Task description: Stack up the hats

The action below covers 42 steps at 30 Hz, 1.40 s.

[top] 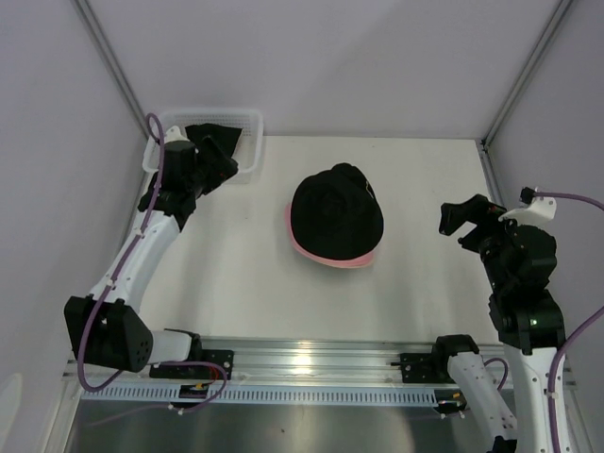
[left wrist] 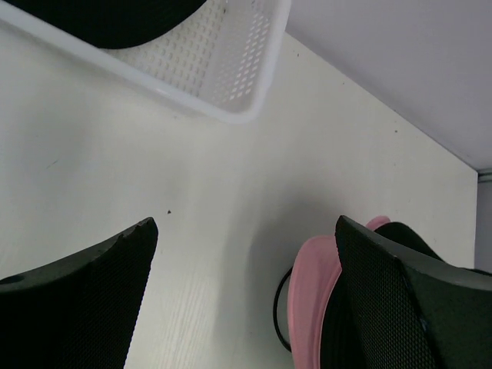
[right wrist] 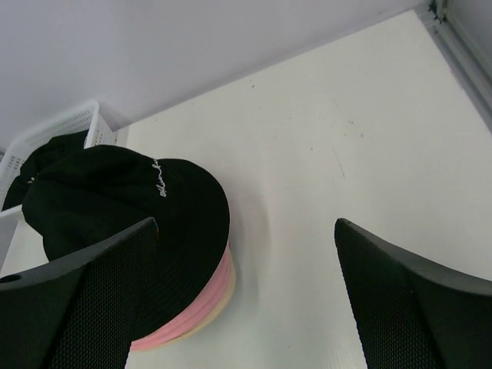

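At the far-left corner of the surface, the white mesh basket (left wrist: 231, 69) holds a black hat (left wrist: 108, 19), which is not yet stacked. The left end effector (left wrist: 244, 231) hangs just beside the basket, fingers spread wide and empty. The hat lies beyond the basket wall from it. Only part of it shows, so its exact lie cannot be confirmed. The left arm is the nearer one. The right end effector (right wrist: 246, 227), also wide and empty, sits near the right edge, well apart. At the centre of the surface, the embroidered hat (top: 335, 212), also black, rests on the pink hat (top: 326, 255). The hats have round crowns and soft brims, with no marked long axis.
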Available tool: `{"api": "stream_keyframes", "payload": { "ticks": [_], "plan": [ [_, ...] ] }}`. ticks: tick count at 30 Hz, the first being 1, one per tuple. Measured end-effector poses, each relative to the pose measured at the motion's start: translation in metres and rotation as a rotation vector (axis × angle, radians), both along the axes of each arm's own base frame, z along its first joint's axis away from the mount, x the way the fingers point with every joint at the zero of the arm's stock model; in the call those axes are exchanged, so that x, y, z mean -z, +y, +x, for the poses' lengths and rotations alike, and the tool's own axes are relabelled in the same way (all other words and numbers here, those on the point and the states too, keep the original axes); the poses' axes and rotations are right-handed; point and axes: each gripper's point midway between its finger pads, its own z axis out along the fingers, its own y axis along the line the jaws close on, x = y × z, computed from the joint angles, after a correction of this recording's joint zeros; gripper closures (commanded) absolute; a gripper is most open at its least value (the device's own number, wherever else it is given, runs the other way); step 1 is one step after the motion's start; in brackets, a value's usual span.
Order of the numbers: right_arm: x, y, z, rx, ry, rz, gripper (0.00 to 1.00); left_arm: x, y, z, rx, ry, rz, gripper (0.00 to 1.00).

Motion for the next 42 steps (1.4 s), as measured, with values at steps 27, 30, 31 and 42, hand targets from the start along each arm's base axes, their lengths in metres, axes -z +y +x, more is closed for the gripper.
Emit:
{"api": "stream_keyframes", "payload": {
  "ticks": [27,30,31,42],
  "plan": [
    [0.046,0.009,0.007,-0.054,0.052,-0.018,0.01,0.027,0.021,0.038,-0.065,0.069,0.078,0.01],
    [0.052,0.009,0.008,-0.055,0.064,-0.019,0.01,0.033,0.024,0.04,-0.078,0.081,0.097,0.0],
    [0.053,0.009,0.008,-0.055,0.066,-0.019,0.01,0.034,0.025,0.041,-0.083,0.083,0.099,0.01],
    [0.062,0.008,0.008,-0.043,0.072,-0.008,0.01,0.045,0.029,0.052,-0.113,0.098,0.107,0.01]
  ]
}}
